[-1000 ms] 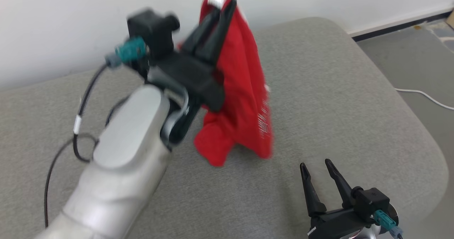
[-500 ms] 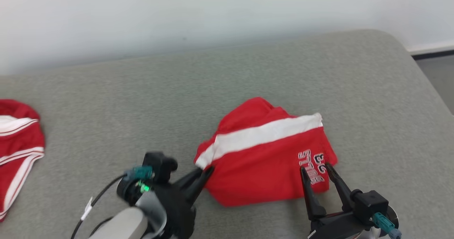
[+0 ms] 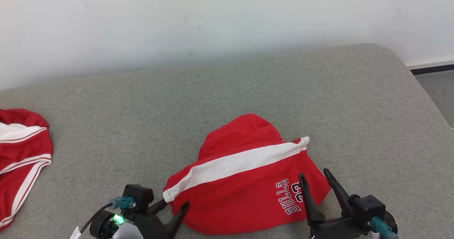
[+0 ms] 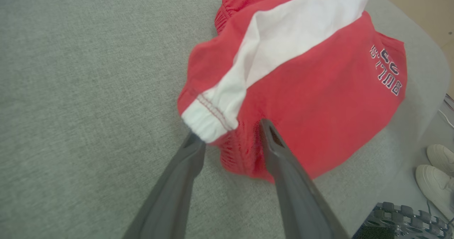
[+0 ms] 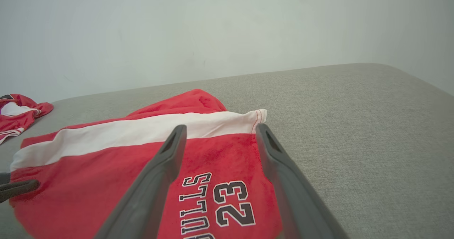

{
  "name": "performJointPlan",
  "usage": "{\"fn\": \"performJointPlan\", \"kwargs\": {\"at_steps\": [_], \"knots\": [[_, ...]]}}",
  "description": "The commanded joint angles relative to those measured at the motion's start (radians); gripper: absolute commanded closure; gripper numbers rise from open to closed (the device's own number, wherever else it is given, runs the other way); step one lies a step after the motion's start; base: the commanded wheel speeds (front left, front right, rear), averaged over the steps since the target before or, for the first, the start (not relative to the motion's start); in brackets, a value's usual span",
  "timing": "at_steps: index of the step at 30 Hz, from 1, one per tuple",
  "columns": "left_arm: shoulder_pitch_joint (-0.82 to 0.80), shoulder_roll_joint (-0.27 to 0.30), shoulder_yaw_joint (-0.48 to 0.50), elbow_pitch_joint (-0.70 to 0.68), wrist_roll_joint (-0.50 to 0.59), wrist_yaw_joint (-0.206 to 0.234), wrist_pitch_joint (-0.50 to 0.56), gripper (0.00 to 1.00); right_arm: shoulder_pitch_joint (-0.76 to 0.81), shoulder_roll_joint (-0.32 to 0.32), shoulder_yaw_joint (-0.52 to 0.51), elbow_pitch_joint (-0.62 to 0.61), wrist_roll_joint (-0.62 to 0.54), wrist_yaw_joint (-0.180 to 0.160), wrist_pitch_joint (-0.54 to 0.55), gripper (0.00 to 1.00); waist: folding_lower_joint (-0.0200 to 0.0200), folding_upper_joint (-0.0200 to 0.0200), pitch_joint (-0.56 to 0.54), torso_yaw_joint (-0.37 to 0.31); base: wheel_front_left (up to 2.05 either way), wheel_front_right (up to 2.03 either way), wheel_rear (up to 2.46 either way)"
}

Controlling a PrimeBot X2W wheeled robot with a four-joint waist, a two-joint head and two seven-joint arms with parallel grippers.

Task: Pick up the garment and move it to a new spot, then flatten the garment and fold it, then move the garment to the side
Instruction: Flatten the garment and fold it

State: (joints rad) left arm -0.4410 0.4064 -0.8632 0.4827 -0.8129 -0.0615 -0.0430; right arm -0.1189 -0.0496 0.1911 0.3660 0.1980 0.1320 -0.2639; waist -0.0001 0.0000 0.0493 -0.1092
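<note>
Red shorts [image 3: 241, 196] of soft cotton, with a broad white stripe and "BULLS 23" stitched in dark letters, lie in a loose heap on a wide grey fabric-covered pad [image 3: 319, 90], close to its near edge and just in front of the robot. From where the robot's head looks, the lettering reads sideways, from bottom to top. The left claw [image 3: 172, 206] sits low at the stripe's hemmed end. Seen from its wrist, the left claw [image 4: 230, 131] has its two dark fingers apart around that corner of the shorts [image 4: 301, 90], one beside the white hem and one over the red cloth, and they are not pinching it. The right claw [image 3: 313, 173] is spread wide and holds nothing, its tips poised above the lettered side of the shorts [image 5: 88, 175]. A second red garment with white trim [image 3: 21, 143] lies bunched at the pad's far left edge, well apart. Behind the pad rises a plain white wall [image 3: 212, 19]. To the right, a dark baseboard [image 3: 431, 68] meets a grey floor [image 3: 439, 90]. A pair of white shoes [image 4: 439, 168] stands on the floor beside the pad [image 4: 71, 90].
</note>
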Motion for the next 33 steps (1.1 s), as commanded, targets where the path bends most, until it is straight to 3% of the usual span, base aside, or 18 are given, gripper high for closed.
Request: {"fn": "performJointPlan", "kwargs": {"at_steps": [1, 6, 14, 28, 33], "knots": [[0.017, 0.01, 0.004, -0.007, -0.009, 0.004, 0.004, 0.0, 0.011, -0.001, -0.003, -0.001, -0.007, -0.003, -0.001, 0.0, 0.0001, 0.0, -0.011, -0.01, 0.0, 0.0, 0.0], [0.047, 0.057, 0.041, -0.09, -0.064, 0.025, 0.046, 0.0, 0.024, -0.001, -0.013, -0.001, -0.008, -0.003, -0.001, 0.0, 0.0001, 0.0, -0.025, -0.019, 0.0, 0.0, 0.0], [-0.013, 0.141, 0.141, -0.261, -0.119, 0.118, 0.106, 0.0, 0.013, -0.001, -0.005, -0.014, 0.003, -0.003, -0.001, 0.0, 0.0001, 0.0, 0.003, -0.035, 0.0, 0.0, 0.0], [-0.279, 0.013, 0.096, 0.039, -0.111, 0.052, 0.237, 0.0, -0.048, -0.001, 0.019, -0.031, 0.02, -0.003, -0.001, 0.0, 0.0001, 0.0, 0.127, -0.181, 0.0, 0.0, 0.0], [-0.312, -0.021, 0.093, 0.125, -0.136, 0.031, 0.268, 0.0, -0.049, -0.001, 0.012, -0.041, 0.024, -0.003, -0.001, 0.0, 0.0001, 0.0, 0.153, -0.204, 0.0, 0.0, 0.0]]}}
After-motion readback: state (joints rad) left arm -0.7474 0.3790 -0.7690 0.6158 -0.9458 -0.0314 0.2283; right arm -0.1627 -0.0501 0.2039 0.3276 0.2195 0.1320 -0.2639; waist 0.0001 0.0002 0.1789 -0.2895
